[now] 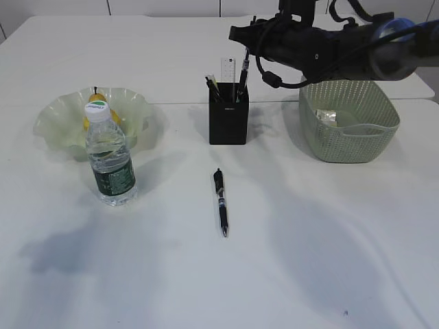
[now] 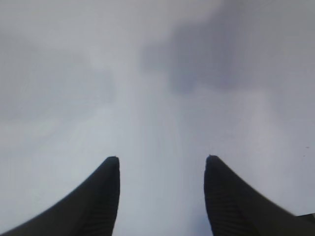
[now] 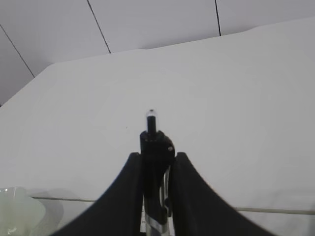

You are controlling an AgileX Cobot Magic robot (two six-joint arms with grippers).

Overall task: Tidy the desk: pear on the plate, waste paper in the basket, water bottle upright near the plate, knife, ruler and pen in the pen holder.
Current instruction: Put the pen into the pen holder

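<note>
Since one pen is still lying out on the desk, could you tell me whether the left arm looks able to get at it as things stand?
Probably yes: the pen lies alone on bare desk, and the left gripper is open and empty.

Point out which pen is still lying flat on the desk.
The black pen lying in front of the pen holder, tip toward the camera. The other pen stands upright at the holder, clamped in the right end effector.

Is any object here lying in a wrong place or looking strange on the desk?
One pen lies flat on the desk in front of the pen holder, not inside it. The right gripper grips a second pen above the holder. The water bottle stands upright beside the plate.
</note>
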